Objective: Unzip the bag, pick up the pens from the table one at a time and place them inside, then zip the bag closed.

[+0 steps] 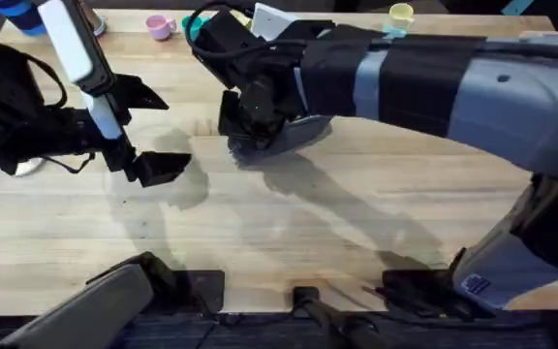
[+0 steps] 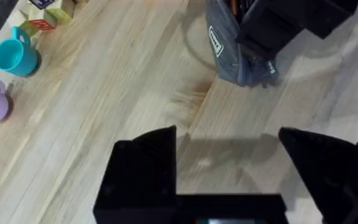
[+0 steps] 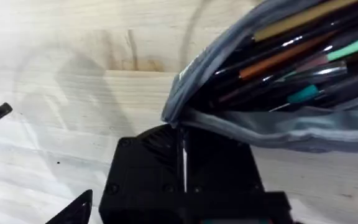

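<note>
The grey-blue bag (image 1: 296, 132) lies at the back middle of the table (image 1: 289, 233). Its top gapes open and several pens (image 3: 291, 53) lie inside it. My right gripper (image 1: 252, 118) reaches across from the right and is shut on the bag (image 3: 278, 127) at the near end of its zipper opening. The left wrist view shows the same bag (image 2: 229, 43) under the right gripper (image 2: 272, 31). My left gripper (image 1: 163, 170) hovers over bare wood to the left of the bag. It (image 2: 227, 138) stands open with nothing between its fingers.
A pink cup (image 1: 160, 26), a teal cup (image 2: 16, 56) and coloured blocks (image 2: 42, 18) stand at the back left. A yellow cup (image 1: 400, 14) is at the back right. The front half of the tabletop is bare wood.
</note>
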You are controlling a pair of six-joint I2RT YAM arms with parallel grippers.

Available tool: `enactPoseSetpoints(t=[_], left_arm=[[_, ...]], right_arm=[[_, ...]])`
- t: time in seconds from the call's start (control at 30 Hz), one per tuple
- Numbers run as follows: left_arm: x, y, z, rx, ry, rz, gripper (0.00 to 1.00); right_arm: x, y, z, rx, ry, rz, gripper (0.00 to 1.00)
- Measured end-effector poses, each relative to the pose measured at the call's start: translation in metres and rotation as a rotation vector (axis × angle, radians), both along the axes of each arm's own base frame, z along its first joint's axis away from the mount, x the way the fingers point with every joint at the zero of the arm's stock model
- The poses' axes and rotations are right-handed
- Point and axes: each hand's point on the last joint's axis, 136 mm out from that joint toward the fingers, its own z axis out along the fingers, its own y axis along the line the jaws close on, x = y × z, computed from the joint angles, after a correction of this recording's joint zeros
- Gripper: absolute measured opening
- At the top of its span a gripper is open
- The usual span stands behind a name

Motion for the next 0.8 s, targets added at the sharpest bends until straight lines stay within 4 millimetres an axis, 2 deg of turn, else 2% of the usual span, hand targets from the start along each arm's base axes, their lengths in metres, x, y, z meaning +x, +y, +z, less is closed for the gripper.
enactPoseSetpoints(t=[0.23,0.47,0.8], left_arm=[[0.0,0.0,0.0,-0.001,0.001,0.0,0.993],[0.0,0.0,0.0,-0.001,0.002,0.0,0.993],[-0.017,-0.01,-0.002,-0.055,0.087,-0.003,0.992]], right_arm=[[0.0,0.0,0.005,-0.007,-0.021,0.042,0.031],[0.0,0.0,0.041,0.028,-0.1,0.114,0.031],[0.01,-0.005,0.046,0.021,-0.132,0.149,0.031]])
